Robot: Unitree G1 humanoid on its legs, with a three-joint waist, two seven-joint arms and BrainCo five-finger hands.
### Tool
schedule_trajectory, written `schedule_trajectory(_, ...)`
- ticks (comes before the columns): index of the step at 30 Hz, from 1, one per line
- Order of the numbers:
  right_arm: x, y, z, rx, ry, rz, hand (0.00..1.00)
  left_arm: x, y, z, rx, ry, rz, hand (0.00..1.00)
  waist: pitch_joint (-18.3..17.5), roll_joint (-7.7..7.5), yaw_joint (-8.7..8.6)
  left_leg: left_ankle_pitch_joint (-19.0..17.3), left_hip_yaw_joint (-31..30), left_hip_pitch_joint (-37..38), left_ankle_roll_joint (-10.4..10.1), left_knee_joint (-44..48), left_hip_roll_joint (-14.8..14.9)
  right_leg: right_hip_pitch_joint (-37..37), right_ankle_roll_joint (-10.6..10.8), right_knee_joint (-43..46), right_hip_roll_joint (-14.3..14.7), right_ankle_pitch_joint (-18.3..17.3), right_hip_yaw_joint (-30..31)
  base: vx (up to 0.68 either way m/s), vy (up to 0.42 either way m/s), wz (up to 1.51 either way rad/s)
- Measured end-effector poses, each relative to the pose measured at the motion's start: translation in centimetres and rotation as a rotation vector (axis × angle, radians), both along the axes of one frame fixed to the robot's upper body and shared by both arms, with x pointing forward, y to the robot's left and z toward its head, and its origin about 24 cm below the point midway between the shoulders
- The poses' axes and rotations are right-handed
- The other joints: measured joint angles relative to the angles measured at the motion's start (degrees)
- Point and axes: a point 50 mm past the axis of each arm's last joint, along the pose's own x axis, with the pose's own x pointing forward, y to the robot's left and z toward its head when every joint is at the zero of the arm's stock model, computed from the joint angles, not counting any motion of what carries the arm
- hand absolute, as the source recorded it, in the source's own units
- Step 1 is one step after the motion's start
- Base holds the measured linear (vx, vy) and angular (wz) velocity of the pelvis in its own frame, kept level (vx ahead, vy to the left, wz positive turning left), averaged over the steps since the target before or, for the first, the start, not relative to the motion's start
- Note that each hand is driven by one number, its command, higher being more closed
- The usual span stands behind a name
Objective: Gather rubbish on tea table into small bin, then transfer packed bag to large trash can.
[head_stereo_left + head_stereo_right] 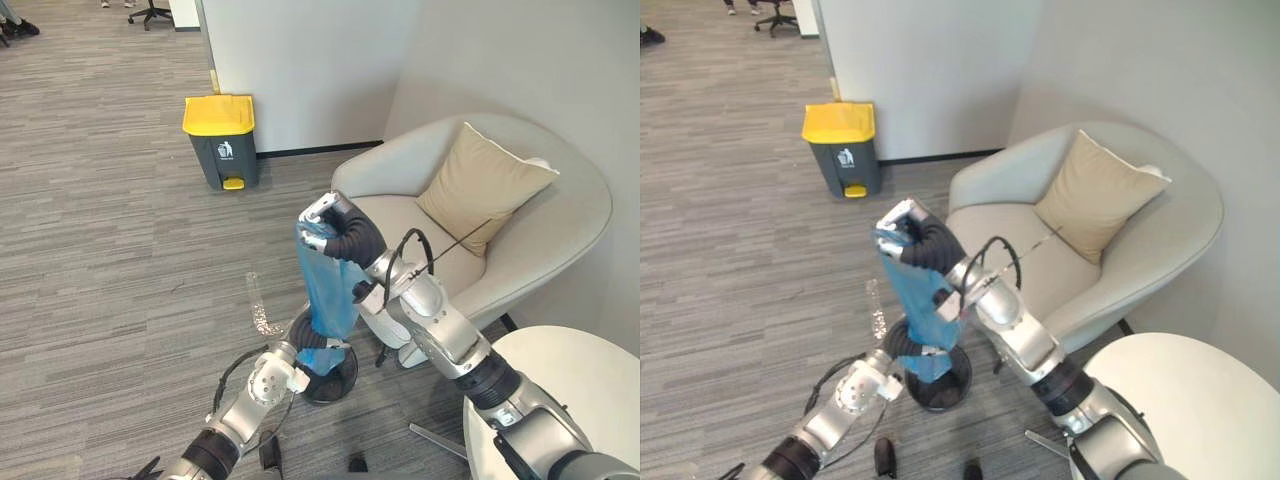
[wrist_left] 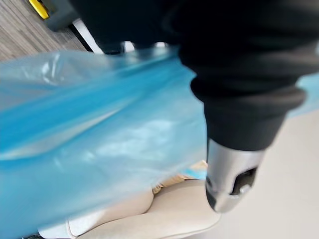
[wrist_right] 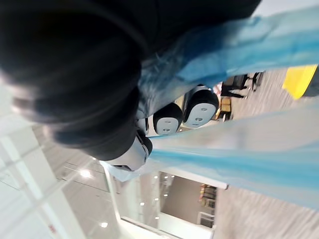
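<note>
Noted upper left: large trash can, boxy grey plastic with a flat yellow lid and yellow pedal, standing on grey ribbed carpet against a white wall.

Found left of centre: clear, crinkled plastic bottle lying flat on the carpet, apart from both bins.

Seen at lower centre: left hand pressed against the lower end of the blue bag. Its fingers are spread.

Located just beside that hand: small bin, round, black and low, on the carpet. Bag's lower end at the bin's mouth; cannot tell whether inside or just above.

Recorded at centre: bag of thin, translucent, wrinkled film, drawn up into a tall narrow column. Top gathered and pinched in the right hand, fingers curled over the film.

Observed right of centre: rounded cream armchair, smooth upholstery, with a square tan woven cushion leaning on its back.

Logged at lower right: round white desk, smooth-topped.
</note>
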Motion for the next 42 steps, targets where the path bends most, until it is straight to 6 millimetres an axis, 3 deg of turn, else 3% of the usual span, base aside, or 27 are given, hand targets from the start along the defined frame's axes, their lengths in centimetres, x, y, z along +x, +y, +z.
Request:
schedule_trajectory(1, -0.1, 0.4, 0.1, 0.015, 0.004, 0.012, 1.00, 0.0, -0.3, -0.2, -0.005, 0.009, 0.012, 0.00, 0.00, -0.01, 0.00, -0.02, 0.00, 0.00, -0.03, 0.00, 0.00, 0.00, 0.00, 0.00, 0.00, 0.00, 0.00, 0.00, 0.000, 0.00)
schedule_trajectory(2, -0.3, 0.6, 0.0, 0.018, 0.007, 0.022, 1.00, 0.0, -0.4, -0.3, 0.000, 0.010, 0.027, 1.00, 0.01, -0.02, 0.01, -0.03, 0.00, -0.01, -0.04, 0.00, 0.00, 0.00, 0.00, 0.00, 0.00, 0.00, 0.01, 0.00, 0.000, 0.00)
schedule_trajectory(7, -0.9, 1.6, -0.7, 0.024, 0.056, 0.089, 1.00, -0.4, -0.3, -1.2, 0.027, 0.026, 0.057, 1.00, 0.02, -0.03, 0.09, -0.01, -0.02, -0.01, -0.01, 0.00, 0.01, 0.03, 0.00, 0.07, 0.00, 0.00, -0.01, 0.00, 0.000, 0.00)
schedule_trajectory(9, -1.5, 2.3, -1.2, 0.012, 0.072, 0.120, 1.00, -0.8, -1.2, -1.4, 0.028, 0.041, 0.028, 1.00, 0.06, -0.09, 0.17, -0.12, -0.07, -0.02, -0.14, 0.00, 0.01, 0.03, 0.01, -0.02, 0.00, -0.02, 0.00, 0.00, 0.000, 0.00)
schedule_trajectory(16, -2.4, 3.0, -2.7, 0.059, 0.152, 0.146, 1.00, 0.3, -2.4, -0.4, 0.003, 0.032, 0.012, 1.00, -0.07, -0.29, -0.56, -0.11, -0.03, 0.03, -0.12, 0.00, 0.01, 0.03, 0.01, -0.02, -0.01, -0.03, 0.08, 0.00, 0.000, 0.00)
schedule_trajectory(25, -3.1, 1.0, -9.9, -0.150, 0.306, 0.012, 1.00, 1.3, -2.6, 2.8, -0.154, -0.050, 0.054, 1.00, -0.33, -0.80, -0.95, 0.15, -0.02, 0.03, 0.23, 0.00, -0.01, 0.08, 0.01, 0.05, -0.04, -0.03, 0.07, 0.00, 0.000, 0.00)
schedule_trajectory(29, -4.0, 0.8, -11.1, -0.275, 0.226, -0.054, 1.00, 1.6, -2.3, 3.5, -0.172, -0.075, 0.067, 1.00, -0.33, -0.79, -1.45, 0.17, -0.01, 0.05, 0.27, 0.00, 0.00, 0.07, 0.01, 0.06, -0.04, -0.03, 0.02, 0.00, 0.000, 0.00)
schedule_trajectory(30, -4.0, 0.6, -11.1, -0.311, 0.185, -0.088, 0.00, 1.6, -2.3, 3.5, -0.179, -0.073, 0.068, 1.00, -0.33, -0.80, -1.49, 0.17, -0.01, 0.05, 0.26, 0.00, 0.00, 0.07, 0.02, 0.04, -0.05, -0.03, 0.02, 0.00, 0.000, 0.00)
schedule_trajectory(37, -4.2, 0.0, -10.6, -0.388, 0.002, -0.241, 0.00, 1.9, -1.6, 4.7, -0.237, -0.106, 0.101, 1.00, -0.33, -0.82, -1.49, -0.08, 0.02, 0.08, -0.07, 0.00, -0.04, 0.05, 0.03, 0.00, -0.09, -0.05, 0.06, 0.00, 0.000, 0.00)
schedule_trajectory(42, -3.9, -1.7, -10.0, -0.432, -0.107, -0.424, 0.00, 1.2, -0.1, 5.0, -0.290, -0.114, 0.172, 1.00, -0.32, -0.80, -1.41, 0.18, 0.32, 0.62, 0.30, 0.00, -0.58, 0.13, 0.20, 0.62, -0.18, -0.45, 0.01, 0.00, 0.000, -0.02)
